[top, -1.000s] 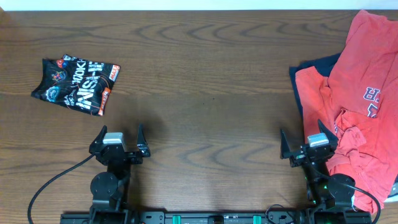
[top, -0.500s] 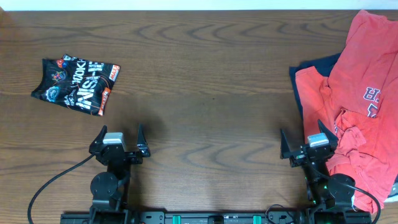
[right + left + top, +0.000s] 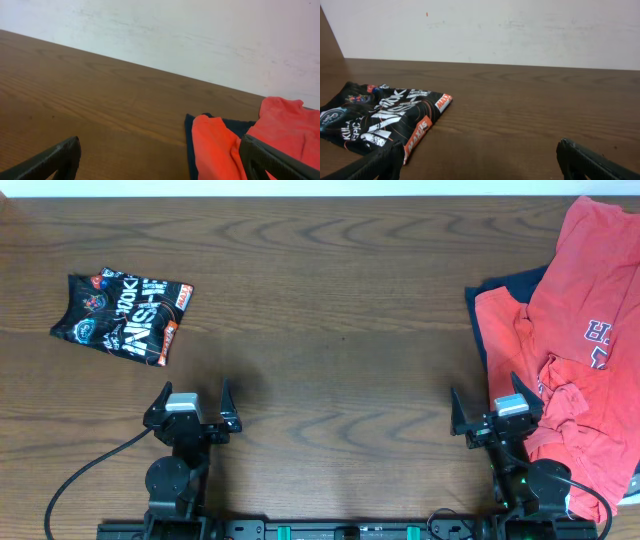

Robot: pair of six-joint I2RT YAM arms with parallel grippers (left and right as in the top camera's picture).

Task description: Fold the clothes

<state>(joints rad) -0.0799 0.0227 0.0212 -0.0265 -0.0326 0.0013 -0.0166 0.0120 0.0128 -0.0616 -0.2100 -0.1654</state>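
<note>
well, your right gripper [image 3: 490,405] gapes empty; pinch the likely limp, light coral-red t-shirt [image 3: 590,270] by the edge just beside it.

coral-red shirt [image 3: 285,132] lies over what seems a navy garment [image 3: 239,127] on the bench [image 3: 100,100]; right gripper [image 3: 159,146] jaws stand wide apart.

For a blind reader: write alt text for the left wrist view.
A black printed garment lies on the wooden table at left, white wall behind. The left gripper is open and empty, its dark fingertips at the bottom corners.
</note>
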